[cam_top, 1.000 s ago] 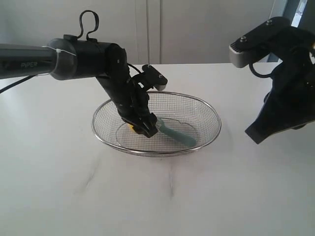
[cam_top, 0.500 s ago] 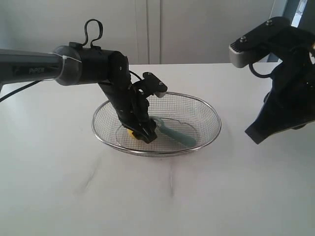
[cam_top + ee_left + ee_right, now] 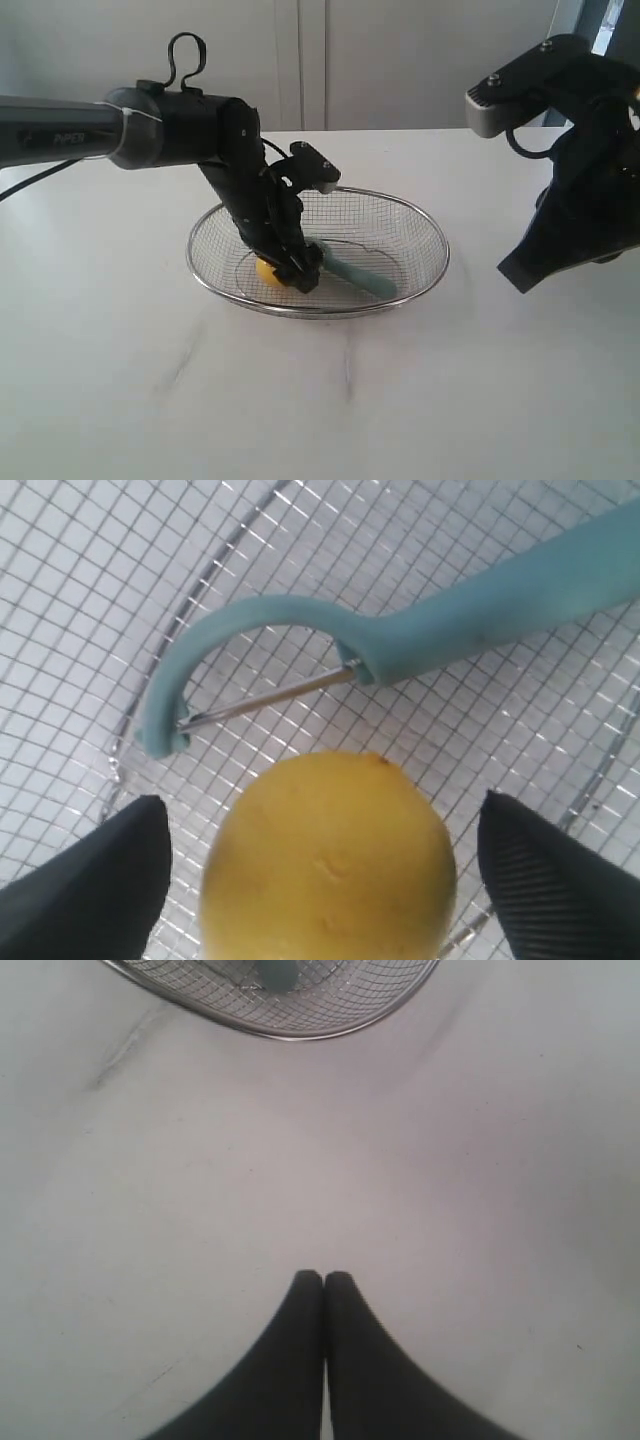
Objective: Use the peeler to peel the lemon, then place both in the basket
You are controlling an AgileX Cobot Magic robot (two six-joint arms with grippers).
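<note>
Left gripper (image 3: 320,802): I have it lowered into the basket with the jaws spread wide and gripping nothing. Its two dark fingers (image 3: 95,890) stand on either side of the lemon.
Lemon (image 3: 330,865): it rests on the wire floor of the basket, between the left gripper's fingers. A thin strip of mesh shows on each side of it, so I read no contact. The skin facing my wrist camera is smooth yellow with a few small dimples. I cannot tell whether any peel is off.
Peeler (image 3: 480,610): it lies flat on the mesh inside the basket, just beside the lemon and apart from it. The arched head and its thin metal blade (image 3: 270,697) face the fruit. In the exterior view the pale blue-grey handle runs off towards the basket's right side.
Basket (image 3: 437,243): the silver wire mesh bowl stands on the white table (image 3: 400,400), around the middle of the exterior view.
Right gripper (image 3: 323,1282): its fingers are pressed together with nothing between them. It hangs above bare table, well apart from the basket, whose rim shows only at the edge of that wrist view.
Right arm (image 3: 580,190): it is raised at the right side of the exterior view.
</note>
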